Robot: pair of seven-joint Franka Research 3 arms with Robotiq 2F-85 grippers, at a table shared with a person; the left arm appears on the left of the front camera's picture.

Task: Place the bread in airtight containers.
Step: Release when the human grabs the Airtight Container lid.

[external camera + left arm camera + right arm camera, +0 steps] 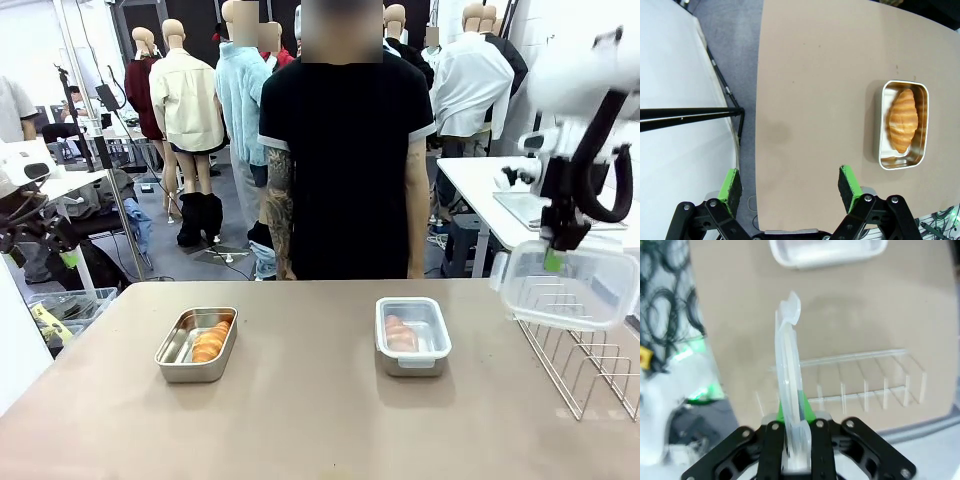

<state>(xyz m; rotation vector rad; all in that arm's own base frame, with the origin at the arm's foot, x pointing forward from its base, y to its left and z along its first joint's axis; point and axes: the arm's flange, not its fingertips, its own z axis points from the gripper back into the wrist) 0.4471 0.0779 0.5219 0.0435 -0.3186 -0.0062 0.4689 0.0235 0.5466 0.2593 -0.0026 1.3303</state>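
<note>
A: Item one, nearest: left gripper [790, 187], bottom edge of its wrist view, jaws wide, nothing between the green pads.

B: Item two?

A: Left tin [197, 344], lower left of centre in the front view; brushed steel, rounded corners, no lid. One ridged golden croissant [211, 340] lies inside, long axis along the tin's length.

B: And the other tin?

A: Right tin [413, 335], centre right, clear lid on, croissant [400, 334] inside.

B: The right gripper?

A: Right gripper [790, 407], upper right in the front view, above the wire rack [590, 365], clamped on a clear plastic lid [570, 287]. The uncovered tin lies well apart, down-left across the table.
</note>
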